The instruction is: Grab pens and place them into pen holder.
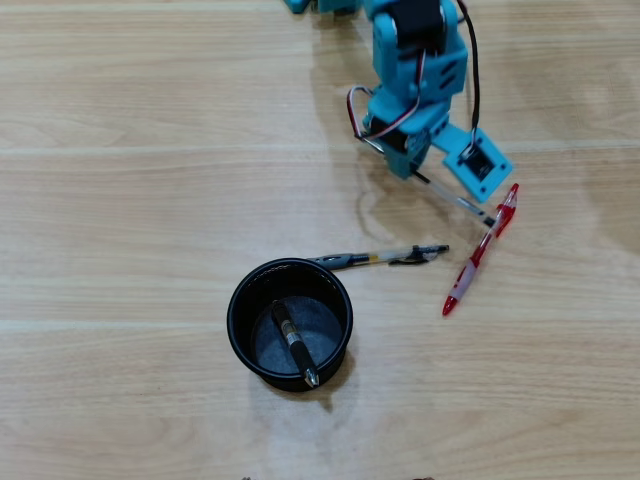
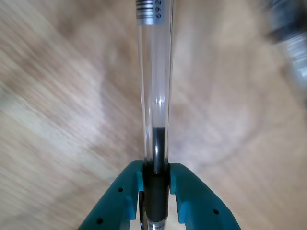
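Note:
My teal gripper (image 1: 415, 170) is shut on a clear-barrelled pen (image 1: 455, 198) that slants down-right from the jaws, its far end next to a red pen (image 1: 478, 265) lying on the table. In the wrist view the two jaws of the gripper (image 2: 154, 179) clamp the clear pen (image 2: 154, 96) near its dark end; the background is blurred. A second clear pen (image 1: 385, 258) lies flat just right of the black round pen holder (image 1: 232, 318). A dark pen (image 1: 295, 345) lies slanted inside the holder.
The wooden table (image 1: 120, 200) is bare to the left and along the front. The arm's base sits at the top edge (image 1: 330, 5).

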You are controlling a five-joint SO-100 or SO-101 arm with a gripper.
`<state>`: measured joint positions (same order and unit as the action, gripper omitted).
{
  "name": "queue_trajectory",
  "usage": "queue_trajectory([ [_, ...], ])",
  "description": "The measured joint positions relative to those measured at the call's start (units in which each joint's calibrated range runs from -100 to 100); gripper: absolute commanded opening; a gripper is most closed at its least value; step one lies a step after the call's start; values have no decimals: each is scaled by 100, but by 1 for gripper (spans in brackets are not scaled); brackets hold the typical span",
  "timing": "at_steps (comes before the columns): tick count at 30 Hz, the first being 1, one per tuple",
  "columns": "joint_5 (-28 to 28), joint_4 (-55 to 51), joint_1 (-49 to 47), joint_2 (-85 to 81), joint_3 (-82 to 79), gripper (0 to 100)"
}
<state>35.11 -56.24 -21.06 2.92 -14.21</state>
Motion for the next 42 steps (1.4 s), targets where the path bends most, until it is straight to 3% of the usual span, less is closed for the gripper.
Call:
queue_trajectory([
  [7,94,1947,929,-1583,71,2],
  [14,1038,4918,1638,-1422,-62,2],
  [20,1784,6813,1739,-144,-239,2],
  [24,1841,7330,1798,525,-168,2],
  [34,1847,7494,2127,1320,53,5],
  [42,1732,8984,2263,1388,62,10],
])
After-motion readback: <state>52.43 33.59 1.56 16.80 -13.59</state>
